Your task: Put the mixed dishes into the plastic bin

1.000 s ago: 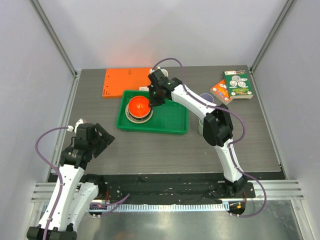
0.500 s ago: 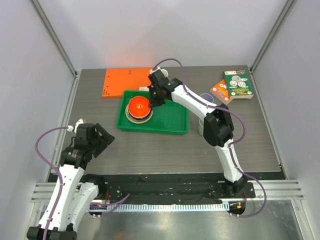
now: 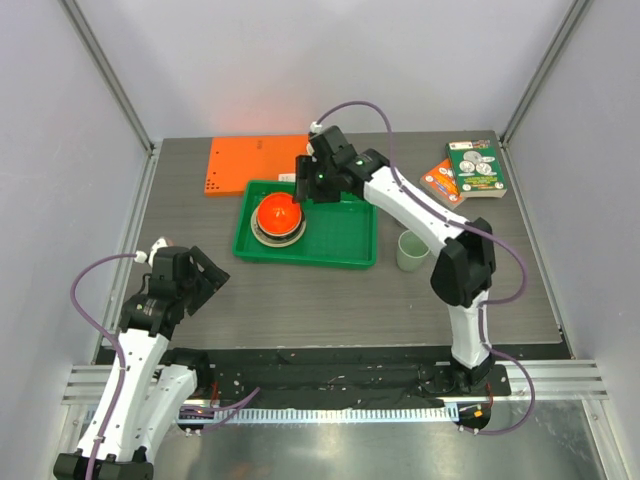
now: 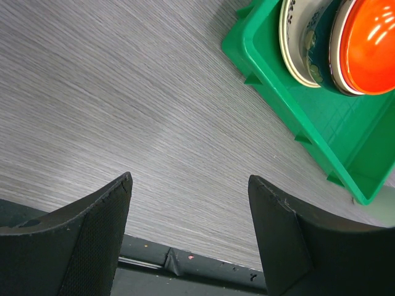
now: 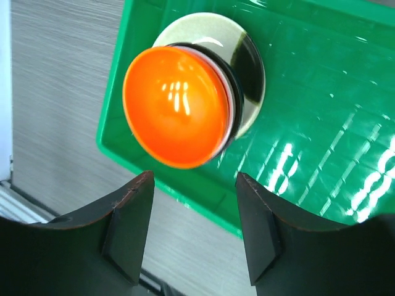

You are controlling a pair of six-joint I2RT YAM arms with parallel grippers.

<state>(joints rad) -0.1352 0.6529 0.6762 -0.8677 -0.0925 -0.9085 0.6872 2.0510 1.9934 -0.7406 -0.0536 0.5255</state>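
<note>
The plastic bin [image 3: 340, 245] is a green tray at mid-table. In its left half an orange-red bowl [image 3: 277, 213] sits on a stack of bowls and cream plates [image 5: 250, 61]. My right gripper [image 3: 303, 188] hovers open just above the stack's far right side, nothing between its fingers; in the right wrist view the orange-red bowl [image 5: 176, 105] lies under the right gripper [image 5: 194, 185]. A pale sage-green cup [image 3: 411, 250] stands on the table right of the bin. My left gripper [image 3: 207, 282] is open and empty over bare table near the front left; its camera sees the bin [image 4: 271, 80] and the plates [image 4: 296, 43].
A flat orange board [image 3: 255, 160] lies behind the bin. A green box [image 3: 475, 170] and an orange one [image 3: 440, 182] rest at the back right. Metal frame posts and walls bound the table on the left and right.
My right gripper has opened from shut beside the orange-red bowl and the arm has swung up and back, uncovering the sage-green cup. The left arm has not moved.
</note>
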